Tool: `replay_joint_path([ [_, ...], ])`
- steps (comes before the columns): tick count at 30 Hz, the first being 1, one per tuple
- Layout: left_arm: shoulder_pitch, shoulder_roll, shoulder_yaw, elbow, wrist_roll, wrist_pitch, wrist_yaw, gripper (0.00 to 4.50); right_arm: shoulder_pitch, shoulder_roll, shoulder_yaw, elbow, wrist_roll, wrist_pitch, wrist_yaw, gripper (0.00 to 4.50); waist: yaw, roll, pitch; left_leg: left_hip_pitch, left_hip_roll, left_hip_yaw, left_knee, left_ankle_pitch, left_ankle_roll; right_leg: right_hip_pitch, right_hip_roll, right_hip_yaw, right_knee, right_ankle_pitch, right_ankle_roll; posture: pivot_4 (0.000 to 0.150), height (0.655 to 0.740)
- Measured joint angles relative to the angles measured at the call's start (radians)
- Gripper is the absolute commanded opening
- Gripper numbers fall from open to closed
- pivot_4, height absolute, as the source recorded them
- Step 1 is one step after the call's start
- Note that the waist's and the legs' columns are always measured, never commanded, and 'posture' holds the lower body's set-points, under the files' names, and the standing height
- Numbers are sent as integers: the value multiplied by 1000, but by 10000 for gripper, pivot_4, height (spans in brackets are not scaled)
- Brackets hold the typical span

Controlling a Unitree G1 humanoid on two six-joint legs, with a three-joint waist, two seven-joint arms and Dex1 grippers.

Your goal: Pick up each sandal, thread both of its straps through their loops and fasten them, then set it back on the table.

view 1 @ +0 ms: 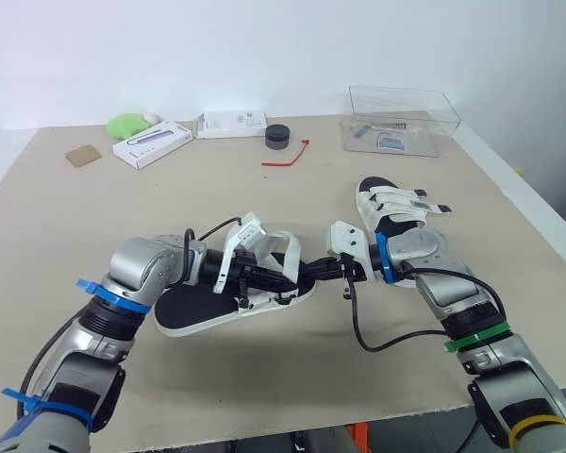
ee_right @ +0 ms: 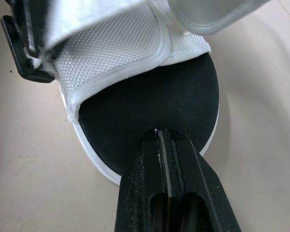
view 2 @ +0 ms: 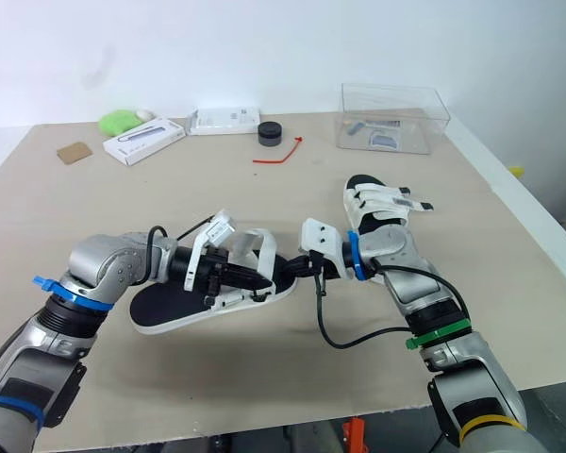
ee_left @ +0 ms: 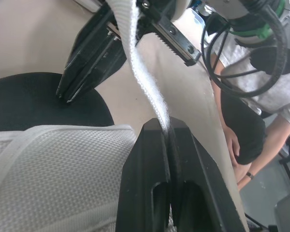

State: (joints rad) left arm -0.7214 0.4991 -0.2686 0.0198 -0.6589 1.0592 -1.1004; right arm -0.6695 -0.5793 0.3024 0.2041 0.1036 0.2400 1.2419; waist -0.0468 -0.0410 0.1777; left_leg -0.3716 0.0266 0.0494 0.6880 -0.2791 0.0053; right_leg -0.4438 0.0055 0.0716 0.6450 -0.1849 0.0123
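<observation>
One strap (ee_left: 141,77) pinched by left end effector (ee_left: 168,128), far end cropped.

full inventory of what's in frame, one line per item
middle sandal: 1, white, black footbed, between the arms
right sandal: 1, white, black footbed, behind the right arm
strap: 1, white, on the middle sandal
clear box: 1, transparent, far right, small items inside
puck: 1, black, far centre
tie: 1, red, beside the puck
plain box: 1, white, far centre
printed box: 1, white, far left
green object: 1, far left
card: 1, brown, far left
table: 1, beige
person: 1, light top, beside the table
left pincer: shut on the strap
right pincer: shut, over the middle sandal's footbed
</observation>
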Motion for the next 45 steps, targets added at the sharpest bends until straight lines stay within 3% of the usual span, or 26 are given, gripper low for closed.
replay_joint_path([
  [4,1,26,7,-11,-39,18,-60,18138,-3,0,0,7,0,-4,0,0,-1,0,0,0,1,0,0,0,1,0,1,0,0,-1,-1,1500,7400],
  [15,-92,-3,53,108,1,-71,-63,18138,-12,0,0,28,-1,-9,3,0,0,0,0,0,0,0,0,0,1,0,0,0,0,-1,0,1500,7400],
  [26,-95,-13,68,115,18,-82,-67,18138,-12,-2,0,27,-1,-8,4,0,0,0,0,0,0,0,0,-1,1,0,0,0,0,-1,0,1500,7400],
  [29,-95,-22,71,120,43,-124,-47,10114,-12,-2,0,27,-1,-7,6,0,0,0,0,0,0,0,0,-1,1,0,0,0,0,-1,0,1500,7400],
  [31,-85,-23,71,121,59,-145,-44,749,-12,-2,0,27,-1,-7,8,0,0,0,0,0,0,0,0,-1,1,0,0,0,0,-1,0,1500,7400],
  [45,43,-9,36,-40,57,-115,-61,292,-15,-4,0,27,-1,-9,20,0,-1,0,0,0,0,0,0,-1,1,0,0,0,0,-1,0,1500,7400],
])
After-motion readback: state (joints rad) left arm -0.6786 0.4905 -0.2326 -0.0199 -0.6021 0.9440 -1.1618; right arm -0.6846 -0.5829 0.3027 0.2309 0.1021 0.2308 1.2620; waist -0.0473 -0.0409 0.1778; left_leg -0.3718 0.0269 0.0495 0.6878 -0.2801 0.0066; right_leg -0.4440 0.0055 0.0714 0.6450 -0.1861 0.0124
